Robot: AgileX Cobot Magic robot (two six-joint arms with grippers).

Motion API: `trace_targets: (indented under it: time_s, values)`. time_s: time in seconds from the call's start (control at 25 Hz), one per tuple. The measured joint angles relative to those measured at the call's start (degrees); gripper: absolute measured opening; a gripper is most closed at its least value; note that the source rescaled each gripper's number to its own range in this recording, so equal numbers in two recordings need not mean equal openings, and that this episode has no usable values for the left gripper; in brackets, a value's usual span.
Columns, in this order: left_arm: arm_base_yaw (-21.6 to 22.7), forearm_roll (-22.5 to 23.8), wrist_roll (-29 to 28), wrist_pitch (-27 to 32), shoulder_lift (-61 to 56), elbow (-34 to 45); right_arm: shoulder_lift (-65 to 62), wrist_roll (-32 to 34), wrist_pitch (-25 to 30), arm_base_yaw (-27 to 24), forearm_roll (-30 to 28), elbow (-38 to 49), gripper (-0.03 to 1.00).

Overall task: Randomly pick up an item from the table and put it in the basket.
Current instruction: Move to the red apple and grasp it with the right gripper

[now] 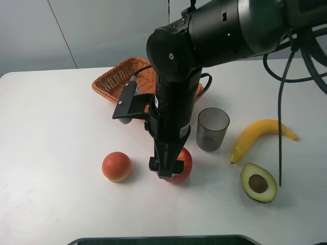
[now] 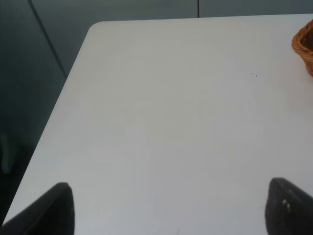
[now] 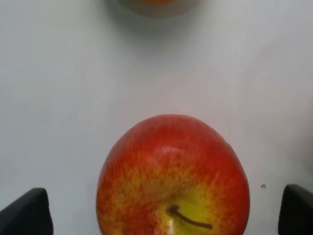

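The right gripper [image 1: 166, 171] hangs straight down over the apple [image 1: 185, 161] — jaws spread wide, one finger on either side. In the right wrist view a strip of white shows between each finger and the fruit's skin, so nothing is gripped. The apple [image 3: 173, 181] sits on the table [image 1: 51, 127] near the front middle, stem showing. At its nine o'clock, a little apart, there's an orange-pink fruit [image 1: 116, 166]. A grey cup [image 1: 212, 128] stands at one o'clock, a banana [image 1: 258, 133] farther out at three, and a halved avocado [image 1: 258, 182] at four, pit up. The basket [image 1: 120, 79] lies at eleven o'clock toward the back, partly hidden by the arm. The left gripper [image 2: 168, 215] — also wide open, holding nothing — hovers above bare table [image 2: 161, 107], with a corner of the basket [image 2: 305, 46] at the edge of its view.
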Motion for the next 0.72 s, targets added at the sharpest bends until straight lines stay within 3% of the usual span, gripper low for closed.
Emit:
trace_targets:
  time_s: [0.72]
  values:
    - [0.0,0.0,0.0,0.0,0.0,0.0,2.2,-1.3,-6.2,-1.6,0.2,3.7,1.0]
